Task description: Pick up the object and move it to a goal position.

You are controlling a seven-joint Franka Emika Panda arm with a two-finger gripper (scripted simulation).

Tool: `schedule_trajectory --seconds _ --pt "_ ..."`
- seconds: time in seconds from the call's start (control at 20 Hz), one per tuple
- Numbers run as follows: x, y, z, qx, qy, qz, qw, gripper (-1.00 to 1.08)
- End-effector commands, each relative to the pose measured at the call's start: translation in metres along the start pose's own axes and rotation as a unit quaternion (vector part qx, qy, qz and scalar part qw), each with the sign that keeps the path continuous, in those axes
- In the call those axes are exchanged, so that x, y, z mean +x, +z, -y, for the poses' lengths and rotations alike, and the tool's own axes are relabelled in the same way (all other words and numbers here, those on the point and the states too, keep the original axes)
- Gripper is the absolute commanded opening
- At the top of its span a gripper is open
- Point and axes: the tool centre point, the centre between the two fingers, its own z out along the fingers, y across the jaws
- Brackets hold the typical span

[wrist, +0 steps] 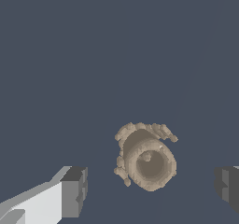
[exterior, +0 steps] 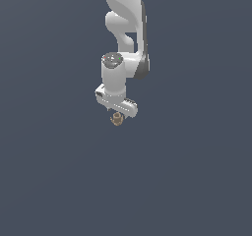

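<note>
while the gripper gapes — object sits between, untouched.

In the exterior view, the arm is coming down from the 12 o'clock edge, and the gripper is hanging at its lower end, near the middle of the picture. The object is sitting directly under the gripper, at 6 o'clock from it, almost touching the head. In the wrist view, the object is lying between the two fingers, which are standing well apart on either side of it and not touching it.
</note>
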Motion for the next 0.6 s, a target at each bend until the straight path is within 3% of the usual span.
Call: schedule_trajectory --seconds 0.0,0.55 --pt "-0.003 0.003 -0.002 0.000 0.010 0.000 0.9999 1.00" --pt "-0.004 0.019 -0.003 0.000 0.012 0.000 0.9999 1.00"
